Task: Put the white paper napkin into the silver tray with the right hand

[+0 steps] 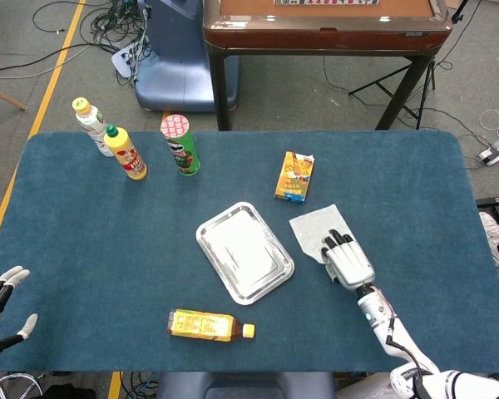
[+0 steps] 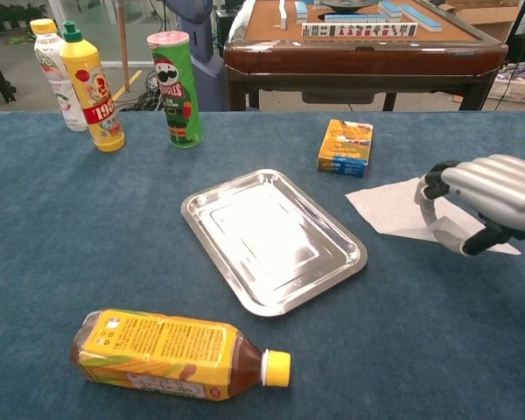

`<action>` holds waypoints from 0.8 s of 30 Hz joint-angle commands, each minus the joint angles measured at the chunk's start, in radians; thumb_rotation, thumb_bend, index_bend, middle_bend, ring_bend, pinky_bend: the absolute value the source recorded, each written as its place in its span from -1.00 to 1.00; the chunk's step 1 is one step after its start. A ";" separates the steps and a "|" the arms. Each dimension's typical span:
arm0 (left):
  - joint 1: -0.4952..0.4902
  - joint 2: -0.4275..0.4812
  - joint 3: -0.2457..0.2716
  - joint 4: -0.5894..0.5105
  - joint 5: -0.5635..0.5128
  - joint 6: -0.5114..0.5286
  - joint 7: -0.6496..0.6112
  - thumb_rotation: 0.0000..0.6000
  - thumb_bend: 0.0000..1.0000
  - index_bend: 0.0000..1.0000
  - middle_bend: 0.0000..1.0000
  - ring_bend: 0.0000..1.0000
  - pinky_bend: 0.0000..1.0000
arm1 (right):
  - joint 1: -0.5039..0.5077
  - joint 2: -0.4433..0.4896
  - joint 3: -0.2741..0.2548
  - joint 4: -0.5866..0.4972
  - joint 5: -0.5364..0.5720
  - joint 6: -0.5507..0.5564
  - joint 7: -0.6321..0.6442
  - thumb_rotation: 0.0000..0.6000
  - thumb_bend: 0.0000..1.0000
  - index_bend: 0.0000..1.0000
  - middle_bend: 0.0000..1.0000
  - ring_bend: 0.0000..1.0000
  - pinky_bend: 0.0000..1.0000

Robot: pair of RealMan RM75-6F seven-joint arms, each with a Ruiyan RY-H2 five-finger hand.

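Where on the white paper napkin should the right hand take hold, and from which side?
Pinch the white paper napkin at its near right part, where the right hand already sits, coming from above. It lies flat on the cloth, so only a lifted fold offers grip.
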 commanded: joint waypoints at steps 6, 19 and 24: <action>0.001 0.003 0.001 -0.006 0.003 0.004 0.007 1.00 -0.45 -0.64 -0.69 -0.70 -1.00 | 0.051 0.059 0.093 -0.062 -0.016 0.035 0.039 1.00 -0.10 0.11 -0.43 -0.73 -0.35; 0.024 0.011 0.008 -0.015 0.009 0.038 0.009 1.00 -0.45 -0.64 -0.69 -0.70 -1.00 | 0.205 -0.006 0.140 -0.134 -0.062 -0.038 -0.018 1.00 -0.10 0.11 -0.43 -0.73 -0.35; 0.035 0.015 0.011 -0.009 0.006 0.047 -0.004 1.00 -0.45 -0.64 -0.69 -0.70 -1.00 | 0.242 -0.067 0.102 -0.100 -0.062 -0.082 -0.072 1.00 -0.10 0.11 -0.43 -0.73 -0.35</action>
